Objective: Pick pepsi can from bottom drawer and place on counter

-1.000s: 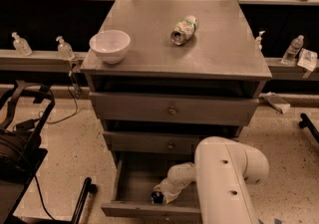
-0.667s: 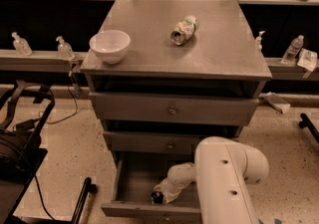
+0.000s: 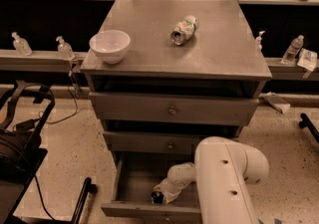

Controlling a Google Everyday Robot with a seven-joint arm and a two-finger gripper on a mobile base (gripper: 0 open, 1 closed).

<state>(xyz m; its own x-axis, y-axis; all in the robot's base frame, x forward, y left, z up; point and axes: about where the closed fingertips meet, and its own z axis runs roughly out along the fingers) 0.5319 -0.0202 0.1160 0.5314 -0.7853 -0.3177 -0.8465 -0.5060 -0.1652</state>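
Low in the deep grey metal bottom drawer (image 3: pixel 130 180), my end effector (image 3: pixel 162 193), whose hold I cannot tell, could tip the small dark-blue pepsi can (image 3: pixel 156 198) by brushing it.

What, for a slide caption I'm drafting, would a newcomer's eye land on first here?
The white robot arm in the foreground reaches into the open bottom drawer, its end effector down at the pepsi can. On the counter, a pale green can lies on its side near the middle and a white bowl sits at the front left corner.
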